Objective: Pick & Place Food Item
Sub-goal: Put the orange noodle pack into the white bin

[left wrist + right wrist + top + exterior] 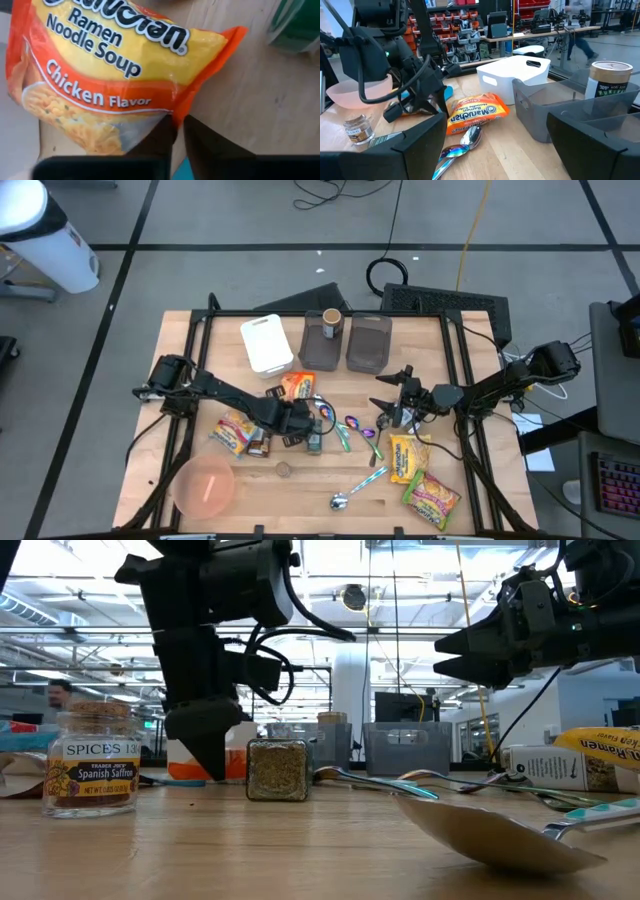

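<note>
An orange and yellow ramen packet (297, 385) marked "Chicken Flavor" (115, 65) lies flat on the wooden table near its middle. My left gripper (300, 404) points steeply down at the packet's near end, its fingers shut on the packet's edge (179, 132). The right wrist view shows the packet (476, 112) beside that gripper (439, 106). My right gripper (395, 405) waits level above the table to the packet's right, fingers open (445, 653), holding nothing. My left gripper pinches the packet's orange end seam (179, 107), close to a corner, between its two fingers. The fingers come from above, slanting toward the table's far edge. The rest of the packet lies on the table.
A white container (267, 343) and two grey bins (322, 340) (368, 343) stand at the back. A pink bowl (205, 485) is at the near left. Other noodle packets (408, 457) (232, 432), spoons (352, 430) and spice jars (92, 765) (277, 770) lie around the grippers.
</note>
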Robot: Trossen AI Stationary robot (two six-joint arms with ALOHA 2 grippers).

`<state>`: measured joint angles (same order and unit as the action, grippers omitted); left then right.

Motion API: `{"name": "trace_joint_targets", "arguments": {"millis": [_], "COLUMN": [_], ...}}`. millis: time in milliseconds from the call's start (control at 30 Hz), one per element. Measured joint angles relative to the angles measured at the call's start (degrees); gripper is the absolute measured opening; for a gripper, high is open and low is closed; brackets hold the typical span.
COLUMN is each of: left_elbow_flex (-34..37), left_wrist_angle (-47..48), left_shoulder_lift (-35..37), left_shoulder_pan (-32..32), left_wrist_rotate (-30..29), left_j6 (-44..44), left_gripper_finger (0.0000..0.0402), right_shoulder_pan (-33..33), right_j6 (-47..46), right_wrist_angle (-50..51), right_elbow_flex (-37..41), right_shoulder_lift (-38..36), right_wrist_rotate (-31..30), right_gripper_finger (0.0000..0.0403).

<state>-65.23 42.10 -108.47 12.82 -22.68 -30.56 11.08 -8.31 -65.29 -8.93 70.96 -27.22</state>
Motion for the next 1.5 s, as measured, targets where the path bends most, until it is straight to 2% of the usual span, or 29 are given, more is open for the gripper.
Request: {"name": "trace_joint_targets", "arguments": {"millis": [67,267,467,1000,1167,1500], "left_elbow_flex": [0.0,-0.71,-5.46,-18.6,-18.67,-18.64], "left_wrist_angle": [0.05,2.05,10.94,25.58,25.74,22.17], "left_shoulder_lift": [0.05,0.2,0.63,3.09,8.97,28.74], "left_shoulder_pan": [0.0,0.0,-0.34,-4.63,-7.43,-12.49], "left_wrist_rotate": [-0.09,1.5,2.15,0.09,-0.1,-1.47], "left_j6": [0.1,2.58,5.12,11.15,12.55,14.49], "left_gripper_finger": [0.0009,0.0004,0.0003,0.0001,0.0001,0.0], "right_shoulder_pan": [-0.01,0.0,-0.01,0.01,0.0,-0.39], "right_j6": [0.01,0.01,0.01,-0.01,0.01,3.48], "right_wrist_angle": [-0.02,-0.02,-0.01,0.34,0.48,-0.55], "right_elbow_flex": [0.0,0.0,0.0,0.0,0.04,0.04], "right_shoulder_lift": [0.0,0.0,0.0,0.0,0.0,-0.02], "right_wrist_rotate": [0.0,0.0,0.0,0.2,0.22,0.11], "right_gripper_finger": [0.0334,0.0334,0.0334,0.0334,0.0334,0.0334]}}
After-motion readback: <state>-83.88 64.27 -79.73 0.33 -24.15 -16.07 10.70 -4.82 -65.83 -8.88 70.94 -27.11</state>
